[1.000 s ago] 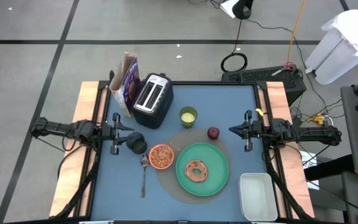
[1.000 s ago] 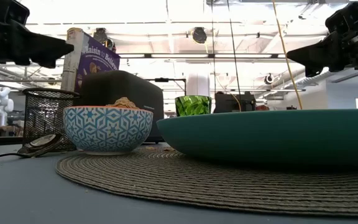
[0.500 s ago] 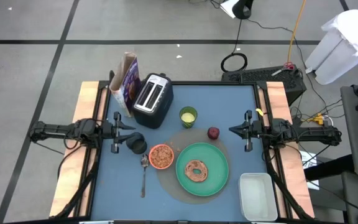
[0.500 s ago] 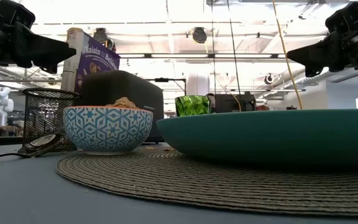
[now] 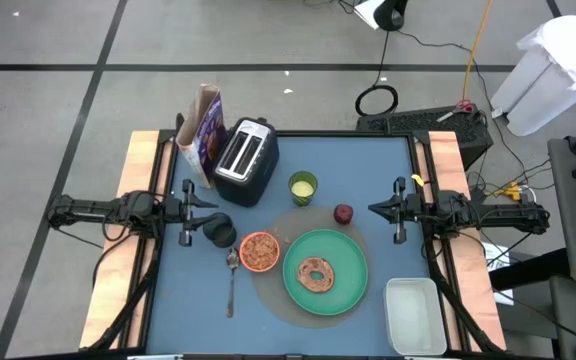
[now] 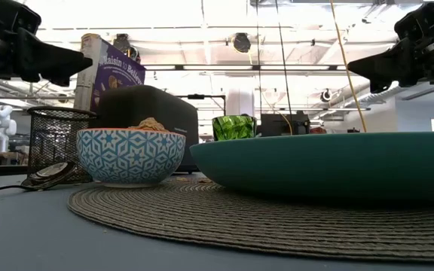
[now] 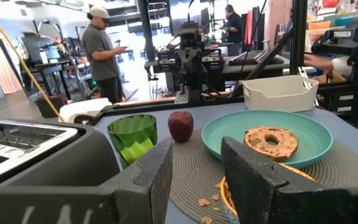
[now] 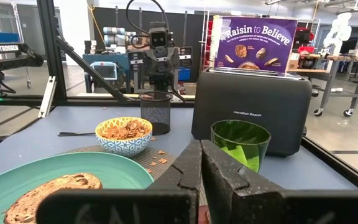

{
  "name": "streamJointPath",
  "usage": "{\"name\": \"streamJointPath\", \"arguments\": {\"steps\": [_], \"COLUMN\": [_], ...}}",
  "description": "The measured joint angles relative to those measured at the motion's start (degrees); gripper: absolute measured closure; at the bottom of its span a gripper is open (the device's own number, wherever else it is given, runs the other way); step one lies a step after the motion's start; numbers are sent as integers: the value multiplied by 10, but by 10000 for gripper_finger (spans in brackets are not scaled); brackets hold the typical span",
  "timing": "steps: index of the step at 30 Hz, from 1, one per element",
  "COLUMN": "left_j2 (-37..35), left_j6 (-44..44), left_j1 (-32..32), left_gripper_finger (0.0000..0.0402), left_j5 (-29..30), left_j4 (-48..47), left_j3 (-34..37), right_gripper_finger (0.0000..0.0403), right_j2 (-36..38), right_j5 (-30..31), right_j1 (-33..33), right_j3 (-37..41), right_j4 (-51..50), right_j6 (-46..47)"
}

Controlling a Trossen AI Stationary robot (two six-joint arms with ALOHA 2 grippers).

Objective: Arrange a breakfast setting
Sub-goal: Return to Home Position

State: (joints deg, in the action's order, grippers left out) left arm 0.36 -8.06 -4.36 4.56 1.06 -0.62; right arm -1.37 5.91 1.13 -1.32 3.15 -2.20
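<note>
Left end effector, parted and empty, and right end effector, closed on nothing, flank the surface. Metal spoon: likely thin, stiff, slippery; pinch mid-handle.

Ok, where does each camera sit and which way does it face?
High view: above the table, straight down; both arms show, left gripper and right gripper at its sides.
Low view: tabletop height, level across the round woven mat; both arms at the top corners.
Left wrist view: looks past its open gripper at the large round green plate.
Right wrist view: looks past its shut gripper at the black toaster.
Shared: both wrist views show the green glass cup.
</note>
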Motion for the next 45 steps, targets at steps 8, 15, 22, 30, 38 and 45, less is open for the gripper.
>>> {"name": "streamJointPath", "arguments": {"steps": [8,15,22,30,38,45], "left_j2": [0,0,0,0,0,0], "left_j6": [10,10,10,10,11,10], "left_j1": [0,0,0,0,0,0], "left_gripper_finger": [256,256,256,256,256,256], "left_j5": [0,1,1,1,1,1], "left_j4": [0,0,1,1,1,1], "left_j3": [0,0,0,0,0,0], "right_gripper_finger": [394,394,394,394,394,394], "right_j2": [0,0,0,0,0,0], "right_j5": [0,0,0,0,0,0], "right_j1": [0,0,0,0,0,0], "right_j3": [0,0,0,0,0,0], "right_j4": [0,0,0,0,0,0], "right_j6": [0,0,0,0,0,0]}}
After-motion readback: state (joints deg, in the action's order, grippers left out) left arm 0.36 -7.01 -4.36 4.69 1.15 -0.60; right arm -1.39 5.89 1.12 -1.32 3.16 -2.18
